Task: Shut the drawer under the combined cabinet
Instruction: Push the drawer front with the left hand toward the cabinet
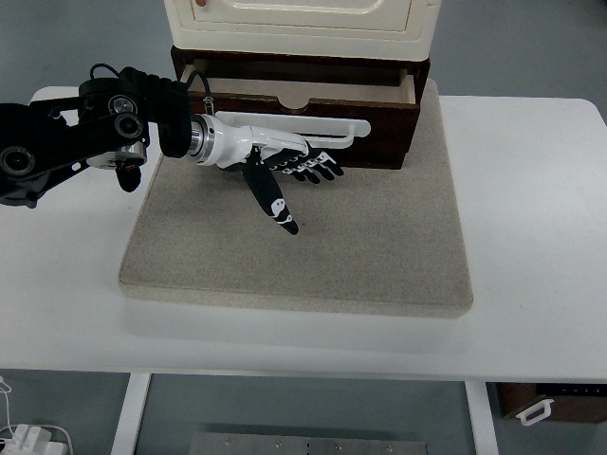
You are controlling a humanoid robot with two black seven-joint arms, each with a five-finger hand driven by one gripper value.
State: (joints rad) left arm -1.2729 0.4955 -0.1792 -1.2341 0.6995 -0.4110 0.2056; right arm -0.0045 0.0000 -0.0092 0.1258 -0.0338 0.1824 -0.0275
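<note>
A cream cabinet (303,24) sits on a dark brown wooden base at the back centre. Its drawer (379,118) stands pulled out a little, with a white bar handle (322,126) across the dark front. My left hand (299,171) reaches in from the left, white and black, with fingers stretched flat just in front of the drawer face, below the handle. The thumb (275,204) points down toward me. The hand holds nothing. The right arm does not show.
The cabinet stands on a grey-beige mat (313,256) on a white table (541,237). My black left forearm (76,133) crosses the table's left side. A brown box (555,403) shows under the table at the lower right.
</note>
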